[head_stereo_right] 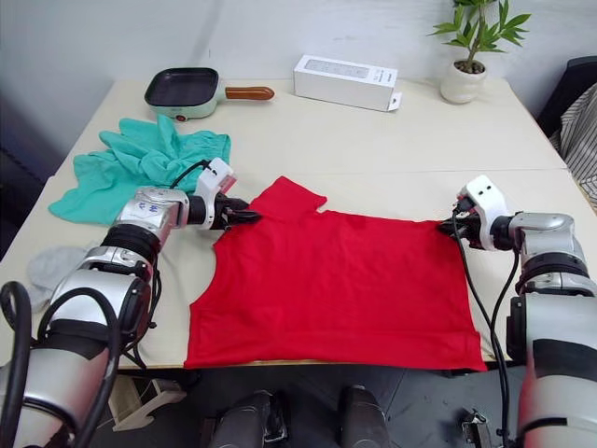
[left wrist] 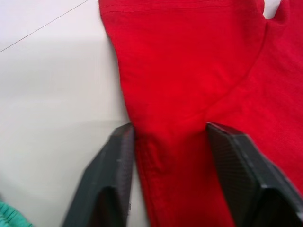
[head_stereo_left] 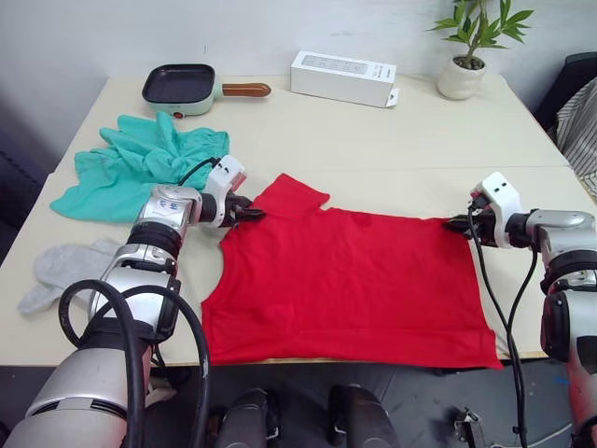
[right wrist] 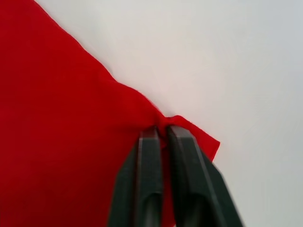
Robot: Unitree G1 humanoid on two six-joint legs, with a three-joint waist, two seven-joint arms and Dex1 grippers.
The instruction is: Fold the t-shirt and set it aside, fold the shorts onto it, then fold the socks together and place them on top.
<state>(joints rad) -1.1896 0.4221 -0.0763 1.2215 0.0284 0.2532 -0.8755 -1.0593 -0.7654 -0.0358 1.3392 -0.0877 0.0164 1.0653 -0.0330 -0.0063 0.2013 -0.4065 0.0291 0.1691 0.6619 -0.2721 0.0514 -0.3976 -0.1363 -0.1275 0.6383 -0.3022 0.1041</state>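
On the cream table (head_stereo_left: 373,140) I am working from afar, the t-shirt (head_stereo_left: 345,280) lies spread flat near the front edge, not yet folded. The shorts (head_stereo_left: 140,163) sit crumpled at far left, the socks (head_stereo_left: 65,266) loose at the left edge, both untouched. My left gripper (left wrist: 168,142) straddles the sleeve seam, fingers apart; my right gripper (right wrist: 161,135) pinches the far hem corner tight. All three folds remain, I judge
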